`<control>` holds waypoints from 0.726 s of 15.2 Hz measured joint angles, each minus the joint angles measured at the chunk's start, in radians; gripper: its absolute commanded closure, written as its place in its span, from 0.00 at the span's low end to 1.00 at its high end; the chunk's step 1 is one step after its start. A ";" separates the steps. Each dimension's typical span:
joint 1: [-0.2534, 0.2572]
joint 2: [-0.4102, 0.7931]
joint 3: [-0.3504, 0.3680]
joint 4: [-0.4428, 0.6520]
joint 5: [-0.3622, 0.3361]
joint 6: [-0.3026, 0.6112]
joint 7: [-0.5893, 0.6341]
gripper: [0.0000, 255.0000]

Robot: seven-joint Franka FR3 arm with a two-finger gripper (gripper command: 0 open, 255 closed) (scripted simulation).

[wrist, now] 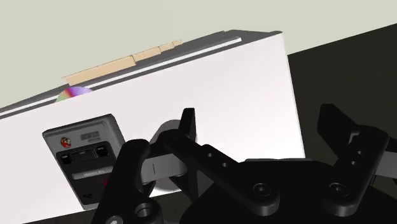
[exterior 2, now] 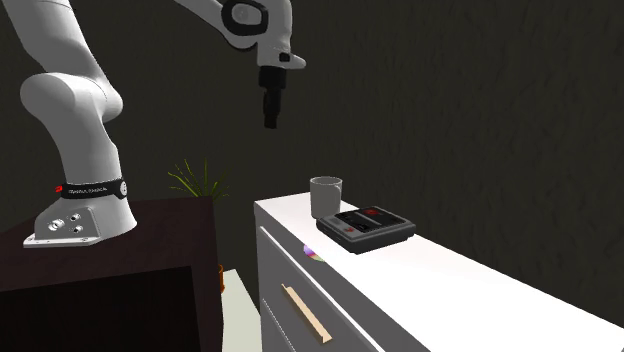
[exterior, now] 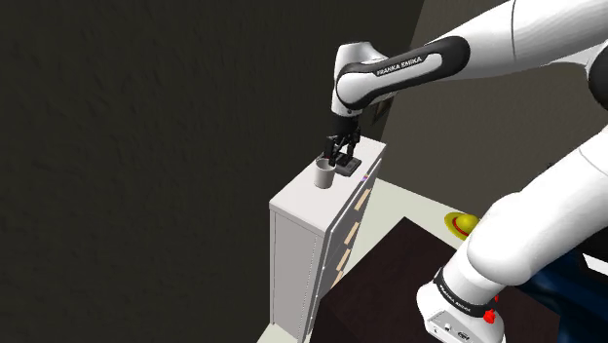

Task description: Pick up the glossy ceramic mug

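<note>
A grey mug (exterior: 323,175) stands upright near the end of a white dresser's top (exterior: 302,200). In the second exterior view the mug (exterior 2: 326,197) sits at the dresser's (exterior 2: 450,280) far corner. My black gripper (exterior 2: 271,118) hangs well above the top there, off to the mug's left, touching nothing. From the shoulder, the gripper (exterior: 339,151) appears just above and behind the mug. Through the wrist camera the gripper (wrist: 261,118) is open with nothing between its fingers (wrist: 188,124). The mug (wrist: 167,132) lies partly hidden behind one finger.
A flat dark device with red buttons (exterior 2: 366,228) lies right beside the mug. A shiny disc (exterior 2: 313,252) rests at the dresser's front edge, above the drawer handles (exterior 2: 305,312). A dark wall rises behind. A plant (exterior 2: 198,180) stands beyond the dark stand (exterior 2: 110,260).
</note>
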 measured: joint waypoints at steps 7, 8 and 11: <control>-0.027 0.254 -0.024 0.129 -0.048 0.145 -0.020 0.00; -0.031 0.294 -0.028 0.154 -0.054 0.163 -0.023 0.00; -0.041 0.409 -0.039 0.236 -0.069 0.205 -0.032 0.00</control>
